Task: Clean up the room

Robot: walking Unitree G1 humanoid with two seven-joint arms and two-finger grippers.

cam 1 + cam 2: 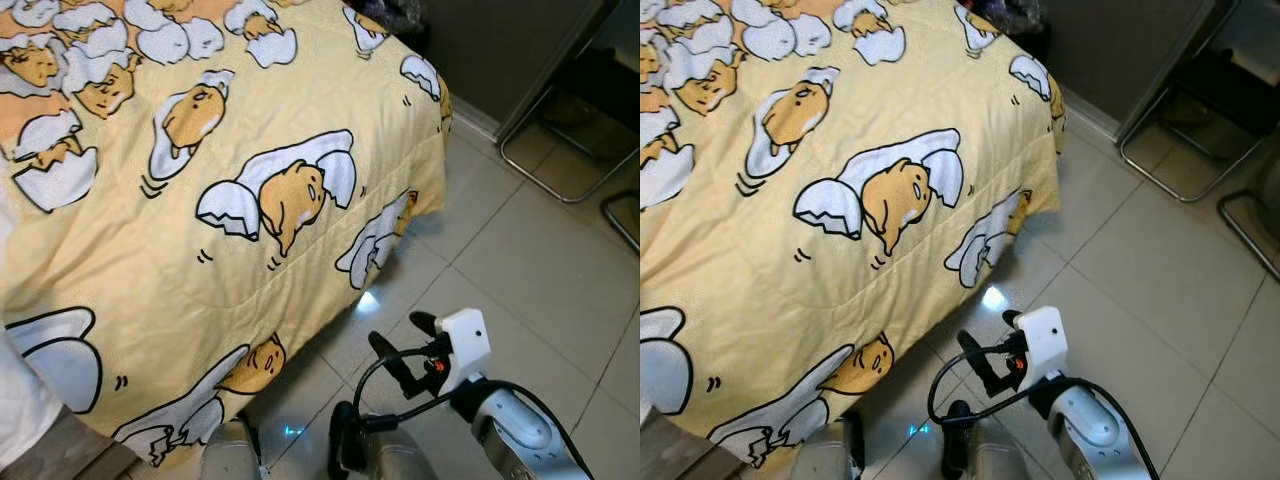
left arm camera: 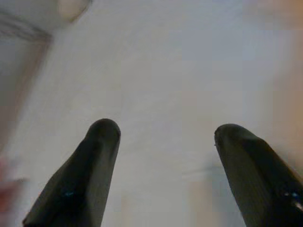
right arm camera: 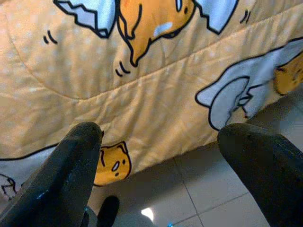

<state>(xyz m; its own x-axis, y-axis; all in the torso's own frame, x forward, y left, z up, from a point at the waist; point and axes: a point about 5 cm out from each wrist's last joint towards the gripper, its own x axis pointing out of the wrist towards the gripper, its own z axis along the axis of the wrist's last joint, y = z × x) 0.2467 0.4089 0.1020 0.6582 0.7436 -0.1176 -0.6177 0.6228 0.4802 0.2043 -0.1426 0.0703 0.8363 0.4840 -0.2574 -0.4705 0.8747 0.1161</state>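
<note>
Right tool (image 1: 405, 350) hangs lowest in the left eye view, fingers spread and empty over the floor (image 1: 520, 260) — the quilt (image 1: 200, 200) lies ahead and to its left, draped over the bed edge. Right wrist view: parted fingers frame the quilt's hem. Left wrist view: left tool (image 2: 165, 156) released, over something pale and blurred — the right arm looks nearer.

Bed: the quilt (image 1: 200, 200) covers it, filling the robot's left and far side, its edge hanging down to the floor (image 1: 520, 270).
Floor: to the right of the bed and before it.
Chair frame (image 1: 560, 150): far right, well apart from the bed corner, by the wall (image 1: 490, 50).
Right gripper (image 1: 398, 345): low, above the floor, just beside the quilt's hanging edge, fingers spread.
Left gripper (image 2: 163, 135): fingers apart, over a pale blurred surface.
</note>
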